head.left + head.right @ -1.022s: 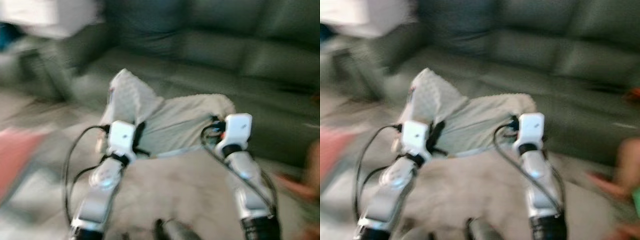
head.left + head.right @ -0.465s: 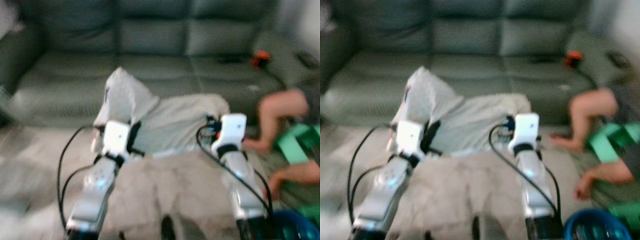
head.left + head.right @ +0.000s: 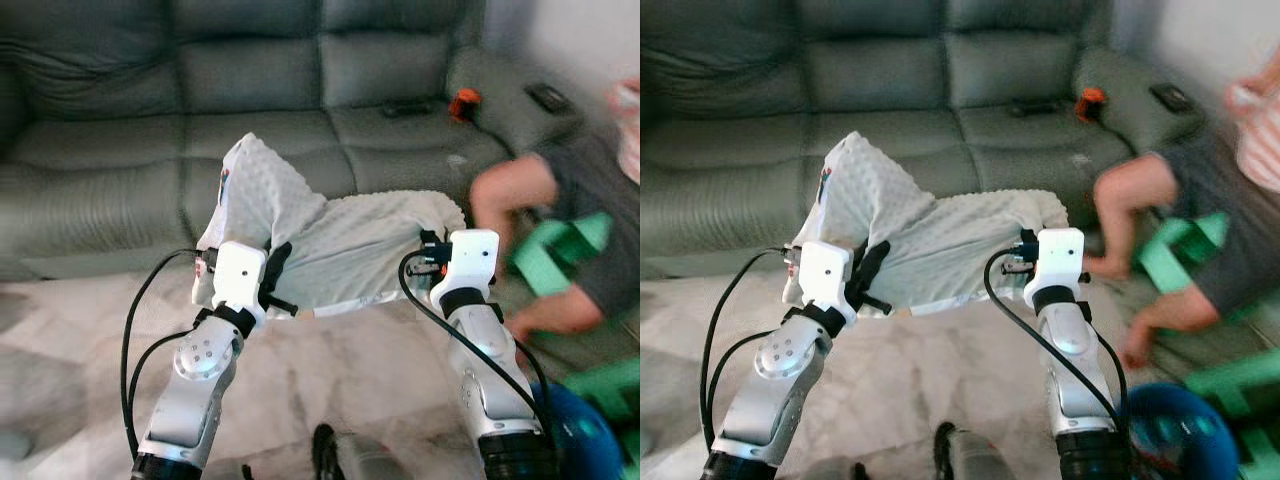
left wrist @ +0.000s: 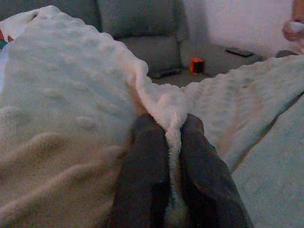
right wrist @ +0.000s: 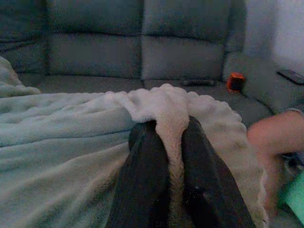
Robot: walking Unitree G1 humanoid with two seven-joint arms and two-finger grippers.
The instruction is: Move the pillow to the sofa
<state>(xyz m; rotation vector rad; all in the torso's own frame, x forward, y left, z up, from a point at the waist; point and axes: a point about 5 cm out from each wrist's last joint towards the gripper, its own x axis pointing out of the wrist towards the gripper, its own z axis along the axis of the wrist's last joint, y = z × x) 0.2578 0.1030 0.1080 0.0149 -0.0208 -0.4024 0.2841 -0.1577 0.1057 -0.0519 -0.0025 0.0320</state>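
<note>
Soft light, smeared right edge

Through our head views we see even, dim indoor light; the person at the right is motion-blurred (limbs smeared). Our wrist views are darker, with fingers soft and close

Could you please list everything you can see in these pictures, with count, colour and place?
pillow: one, pale cream with a dotted texture, held up between both claws in front of the sofa.
sofa: one, grey-green, across the back of the scene.
small orange object: one, on the sofa's seat towards its right end.
dark remote-like objects: two, one on the seat beside the orange object, one on the sofa's right armrest.
person: one, blurred, crouching on the floor at the right.
blue round object: one, on the floor near the right arm.
left claw: one, black fingers pinching a fold of the pillow.
right claw: one, black fingers pinching the pillow's edge.
</note>
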